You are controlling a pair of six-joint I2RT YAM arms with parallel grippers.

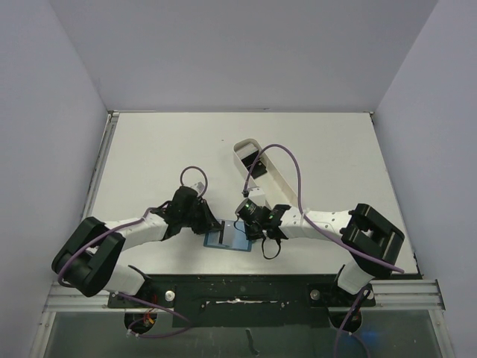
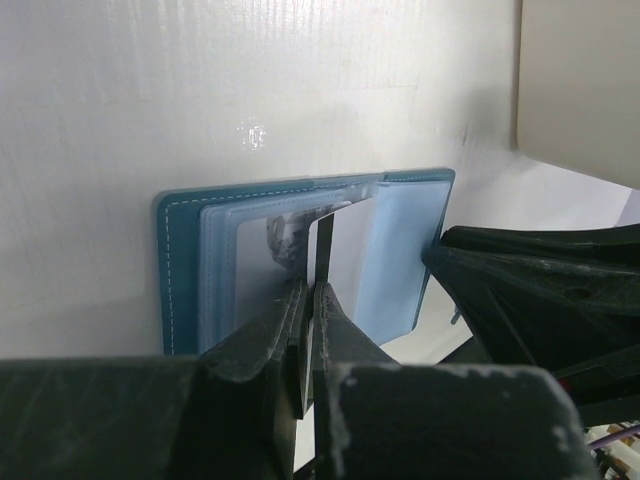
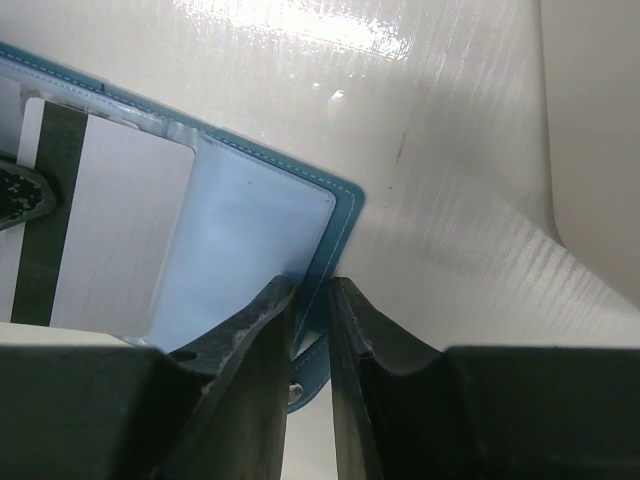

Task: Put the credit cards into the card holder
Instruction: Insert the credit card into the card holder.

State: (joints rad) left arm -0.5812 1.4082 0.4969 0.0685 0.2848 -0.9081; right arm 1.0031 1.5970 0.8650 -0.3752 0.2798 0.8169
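**A:** The card holder (image 1: pixel 226 240) lies open near the front edge of the table (image 1: pixel 164 149), between both arms. Why two grips?

**B:** The right gripper (image 3: pixel 308 300) is pinched on its teal border, just beside the snap stud (image 3: pixel 293 390), probably to keep it from sliding. The left gripper (image 2: pixel 312 290) is clamped on a white card (image 3: pixel 120 220) with a dark stripe, its end at a clear pocket (image 2: pixel 235 270).

**A:** And around them?

**B:** Bare pale walls (image 1: pixel 238 52) enclose the plain white table. A long white tray (image 1: pixel 242 149) sits farther back.

White table (image 1: pixel 149 149) between pale lilac walls (image 1: pixel 246 52)
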